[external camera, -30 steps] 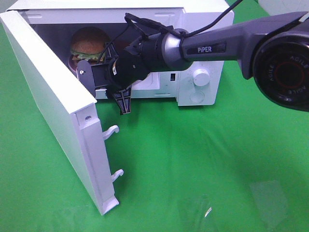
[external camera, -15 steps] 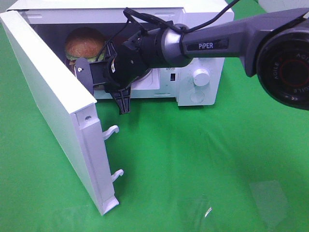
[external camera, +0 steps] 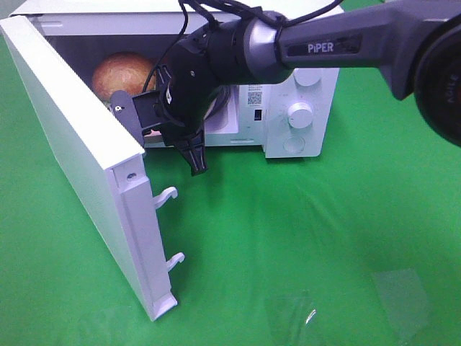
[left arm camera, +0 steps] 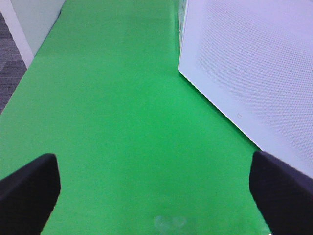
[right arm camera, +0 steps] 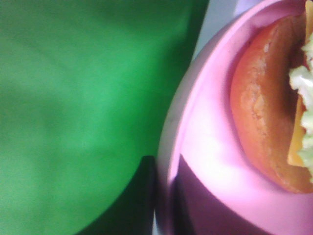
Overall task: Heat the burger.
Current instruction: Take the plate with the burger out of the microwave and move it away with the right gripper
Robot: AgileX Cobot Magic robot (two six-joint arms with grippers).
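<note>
Clamping down on the rim of the pink plate (right arm camera: 195,147), the right gripper (external camera: 148,119) has its jaws drawn nearly together on the plate's edge, as the close right wrist view shows: one dark finger (right arm camera: 142,196) lies under the rim against the green, the plate pinched above it. On that plate sits the burger (external camera: 122,72), its glossy brown bun showing in the upper left of the overhead frame, inside the microwave (external camera: 302,122) cavity and partly hidden behind the gripper's black body. In the wrist view its bun, with lettuce and cheese at the frame's right edge, rests just beside the gripped rim. The right arm (external camera: 324,47) stretches in from the upper right, across the microwave's front with its two knobs. The microwave door (external camera: 86,158) stands swung wide open down the left side of the frame. Everything rests on a green tablecloth (external camera: 302,245). Over in the left wrist view, the left gripper (left arm camera: 156,191) hangs with its two dark fingertips (left arm camera: 29,186) spread wide at the bottom corners, nothing between them but green cloth, the door's white perforated face at upper right.
</note>
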